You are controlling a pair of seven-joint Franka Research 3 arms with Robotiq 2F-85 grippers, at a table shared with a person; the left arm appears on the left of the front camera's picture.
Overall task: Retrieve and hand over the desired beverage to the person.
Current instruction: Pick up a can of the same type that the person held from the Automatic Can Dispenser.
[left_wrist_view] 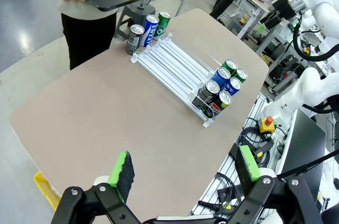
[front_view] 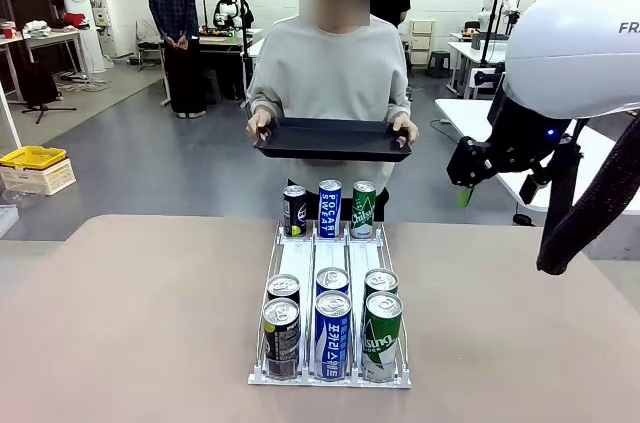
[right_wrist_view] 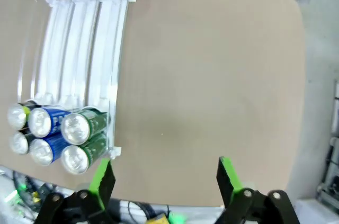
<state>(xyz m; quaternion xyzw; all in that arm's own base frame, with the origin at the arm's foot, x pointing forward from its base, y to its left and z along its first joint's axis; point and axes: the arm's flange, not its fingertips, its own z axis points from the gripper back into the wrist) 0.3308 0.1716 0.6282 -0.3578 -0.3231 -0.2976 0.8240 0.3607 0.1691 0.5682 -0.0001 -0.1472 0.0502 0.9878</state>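
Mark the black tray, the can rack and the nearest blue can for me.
black tray (front_view: 333, 148): front view, front wall.
can rack (front_view: 330, 251): front view, bare middle lane.
nearest blue can (front_view: 333, 343): front view, its label.

Right arm (front_view: 585, 38) looms white at the front frame's upper right, right gripper (right_wrist_view: 165, 175) just below it with jaws spread wide, left gripper (left_wrist_view: 185, 166) likewise spread, both empty
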